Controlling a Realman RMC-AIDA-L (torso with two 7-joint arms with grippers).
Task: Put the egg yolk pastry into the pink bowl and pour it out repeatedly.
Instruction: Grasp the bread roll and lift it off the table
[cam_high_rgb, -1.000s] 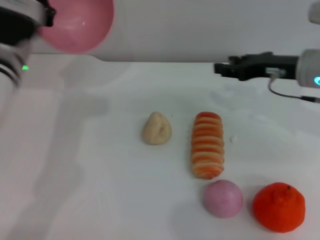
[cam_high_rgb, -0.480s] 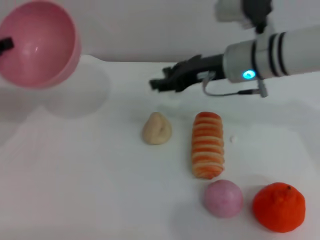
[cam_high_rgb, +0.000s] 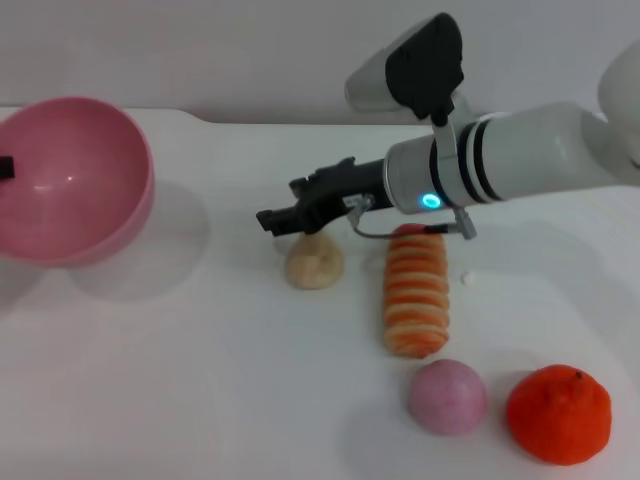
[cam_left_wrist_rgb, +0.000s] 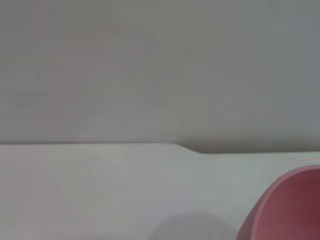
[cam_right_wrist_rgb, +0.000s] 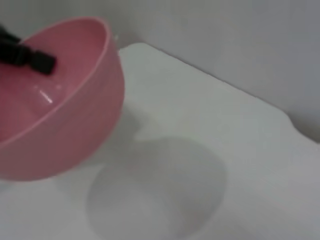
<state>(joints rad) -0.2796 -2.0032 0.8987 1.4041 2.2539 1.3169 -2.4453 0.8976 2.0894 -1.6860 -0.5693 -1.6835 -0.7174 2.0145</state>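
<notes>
Pastry (cam_high_rgb: 314, 265) not yet grasped, lying on desk (cam_high_rgb: 200, 380) beside striped roll (cam_high_rgb: 415, 295). Right hand (cam_high_rgb: 272, 222) poised just above it, fingers apart. Pink bowl (cam_high_rgb: 70, 180) empty, tilted, held off desk at far left; left hand's grip on rim hard to tell.

My right pincer (cam_high_rgb: 272, 219) has swung in from the far right and come down; it now hangs just above the pastry (cam_high_rgb: 314, 264) in the middle of the bench (cam_high_rgb: 200, 380). On the left, my left pincer (cam_high_rgb: 5, 167) has lowered the pink bowl (cam_high_rgb: 70, 180) from high up to just over the bench, its opening now tipped up and towards the right.
</notes>
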